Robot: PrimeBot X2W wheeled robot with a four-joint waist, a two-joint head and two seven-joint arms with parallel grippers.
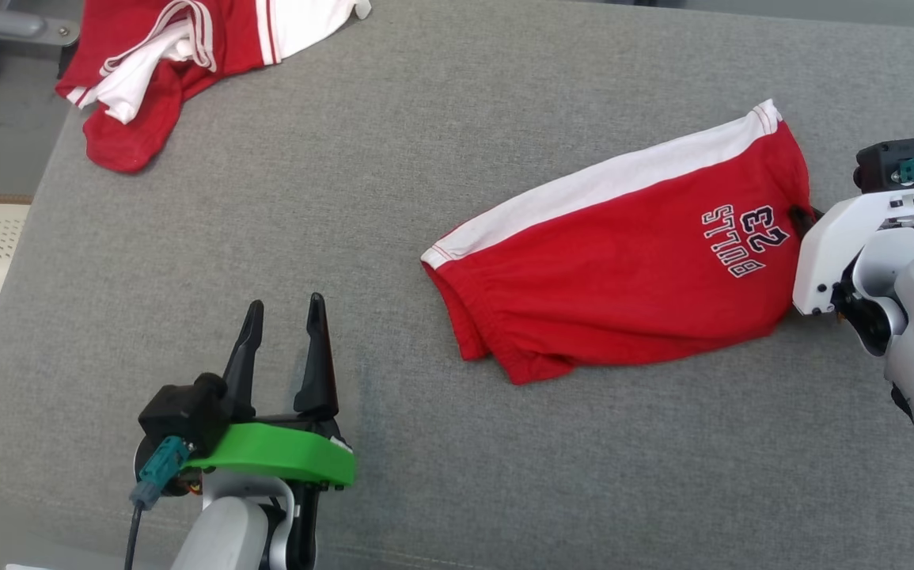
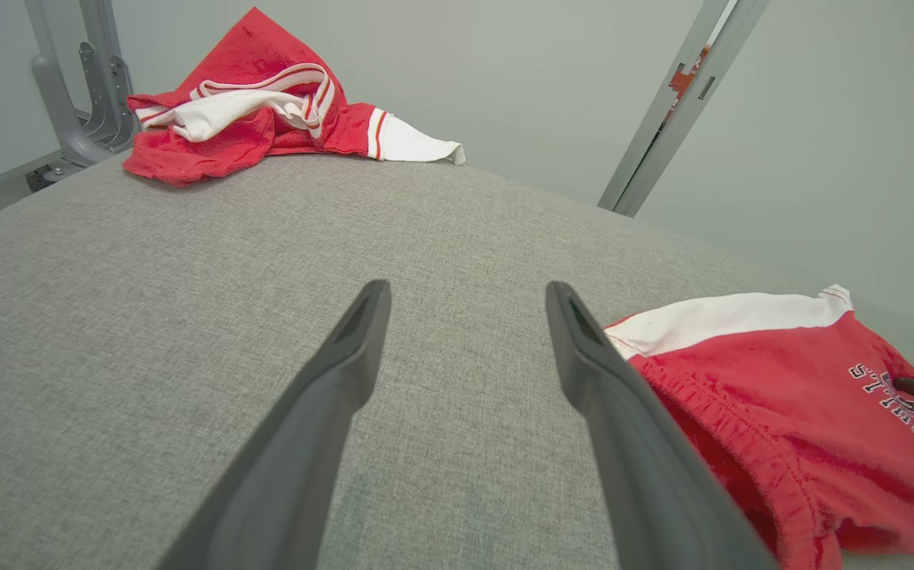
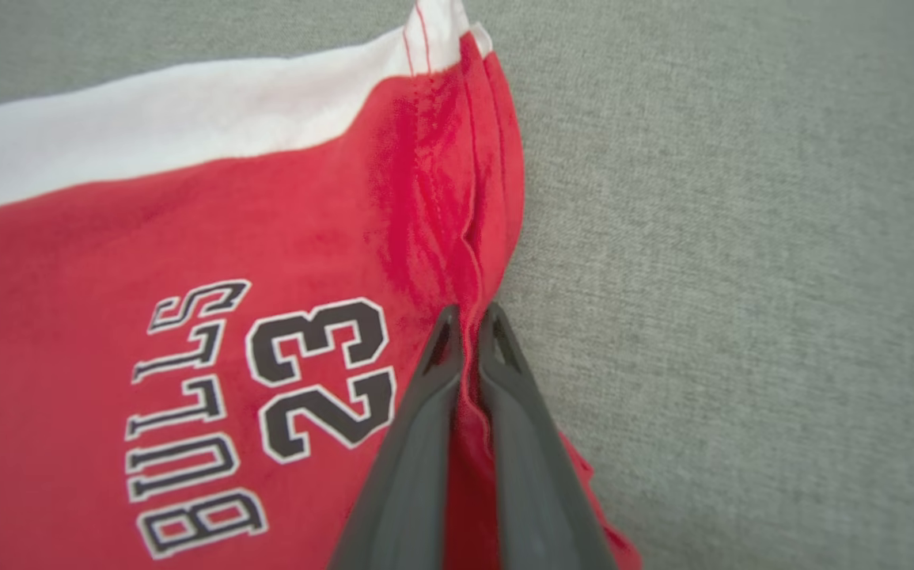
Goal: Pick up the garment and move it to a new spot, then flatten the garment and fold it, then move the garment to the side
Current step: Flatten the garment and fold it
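Judging the shorts [image 1: 623,269] limp and light, I had the right gripper [image 3: 468,313] clenched on their hem; the left gripper [image 1: 282,305] gaped near the shorts.

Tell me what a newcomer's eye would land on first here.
The red shorts with a white band and BULLS 23 print lie on the right of the grey table, and the right claw is pinched shut on their hem. A second red and white garment sits crumpled at the far left corner. The left claw stands open at the front left, holding nothing.
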